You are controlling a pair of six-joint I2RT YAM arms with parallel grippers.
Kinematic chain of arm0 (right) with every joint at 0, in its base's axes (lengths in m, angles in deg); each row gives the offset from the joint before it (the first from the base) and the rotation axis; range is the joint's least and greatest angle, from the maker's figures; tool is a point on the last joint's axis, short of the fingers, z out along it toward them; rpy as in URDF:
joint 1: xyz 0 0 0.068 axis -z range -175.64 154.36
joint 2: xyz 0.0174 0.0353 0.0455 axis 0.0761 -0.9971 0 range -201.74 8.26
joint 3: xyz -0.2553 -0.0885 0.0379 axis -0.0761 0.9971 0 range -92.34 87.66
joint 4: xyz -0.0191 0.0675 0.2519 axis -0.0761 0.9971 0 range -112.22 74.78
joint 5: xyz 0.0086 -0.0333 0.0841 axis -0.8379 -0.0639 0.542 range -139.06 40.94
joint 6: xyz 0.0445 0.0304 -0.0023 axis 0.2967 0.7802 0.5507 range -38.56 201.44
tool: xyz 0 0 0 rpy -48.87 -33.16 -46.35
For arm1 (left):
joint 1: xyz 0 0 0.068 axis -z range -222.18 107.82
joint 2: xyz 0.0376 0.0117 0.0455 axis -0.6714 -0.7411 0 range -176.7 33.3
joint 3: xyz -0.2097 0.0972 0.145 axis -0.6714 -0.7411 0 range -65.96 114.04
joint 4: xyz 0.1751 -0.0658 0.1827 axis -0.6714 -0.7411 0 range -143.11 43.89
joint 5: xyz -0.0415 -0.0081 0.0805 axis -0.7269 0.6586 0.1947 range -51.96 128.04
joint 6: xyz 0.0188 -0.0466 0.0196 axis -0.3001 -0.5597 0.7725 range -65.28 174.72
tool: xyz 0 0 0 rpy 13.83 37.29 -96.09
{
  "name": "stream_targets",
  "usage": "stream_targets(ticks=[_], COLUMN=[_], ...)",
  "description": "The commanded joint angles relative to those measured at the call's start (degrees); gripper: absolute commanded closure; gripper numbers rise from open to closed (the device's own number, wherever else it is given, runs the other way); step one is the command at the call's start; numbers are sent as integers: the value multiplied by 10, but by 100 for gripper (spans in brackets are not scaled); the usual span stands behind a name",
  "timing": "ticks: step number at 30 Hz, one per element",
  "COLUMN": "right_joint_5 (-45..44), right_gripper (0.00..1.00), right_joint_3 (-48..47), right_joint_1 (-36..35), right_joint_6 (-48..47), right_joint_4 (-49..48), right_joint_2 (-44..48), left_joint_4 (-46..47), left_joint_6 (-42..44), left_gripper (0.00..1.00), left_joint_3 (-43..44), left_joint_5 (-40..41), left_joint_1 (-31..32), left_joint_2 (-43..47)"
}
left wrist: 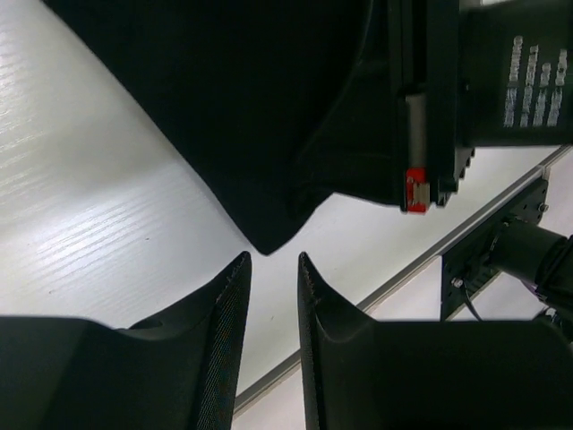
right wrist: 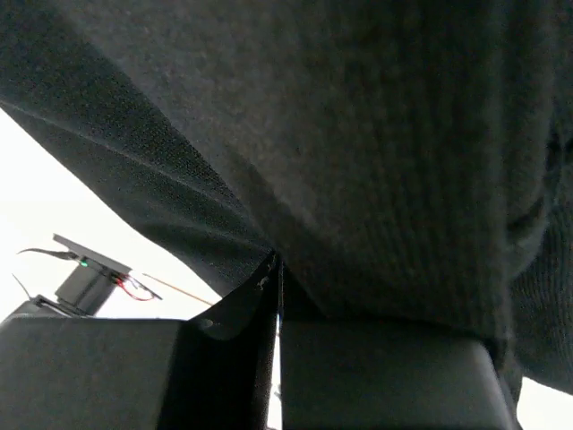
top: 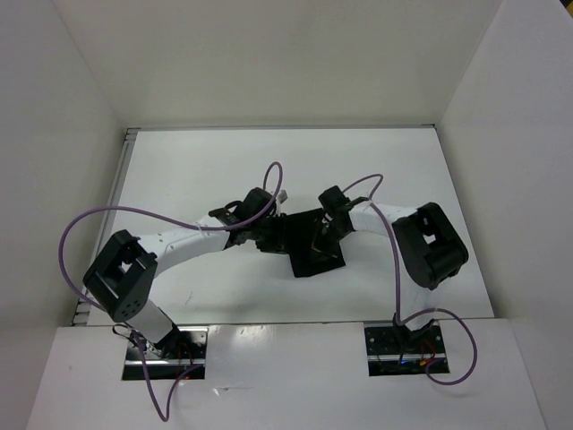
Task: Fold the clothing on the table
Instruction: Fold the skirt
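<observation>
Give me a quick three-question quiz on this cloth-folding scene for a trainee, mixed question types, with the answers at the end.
1. True or false: the left hand is gripping the clothing.
2. Which hand has its fingers closed together at the fabric? A: the left hand. B: the right hand.
3. Fill in the blank: the clothing lies on the white ___, between the two arms.

Key:
1. False. Its fingers stand apart with nothing between them, and a corner of the cloth lies just ahead.
2. B.
3. table.
</observation>
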Motion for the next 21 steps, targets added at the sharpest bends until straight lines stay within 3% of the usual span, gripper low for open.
stream_targets(ticks=[1, 2, 3, 5, 8, 9, 13, 17, 21], right_joint_5=[-48, -66, -79, -105, -128, -143, -186, -206, -229], right_gripper=[97, 97, 97, 94, 75, 67, 64, 61, 60], right_joint_3=[0, -7, -16, -60, -91, -84, -4, 73, 118], right_joint_1=[-29, -29, -29, -29, 10, 24, 109, 123, 128], right_joint_6=[-2, -2, -2, 4, 22, 30, 88, 105, 118], right_joint_4=[45, 57, 80, 103, 111, 105, 98, 107, 135], right_joint_2=[14, 50, 73, 119, 207, 250, 375, 492, 577], left_joint_4=[7, 2, 2, -4, -23, -31, -69, -53, -61], left_joint_6=[16, 16, 16, 16, 33, 40, 42, -2, -13], left_gripper=[65, 63, 53, 43, 30, 30, 26, 25, 23], left_joint_3=[-8, -8, -8, -8, -8, -8, -34, -94, -100], left_joint_5=[4, 12, 19, 25, 25, 25, 37, 37, 67], left_joint_1=[2, 2, 2, 2, 2, 2, 2, -3, -10], left_joint_2=[20, 26, 26, 48, 81, 91, 178, 264, 299])
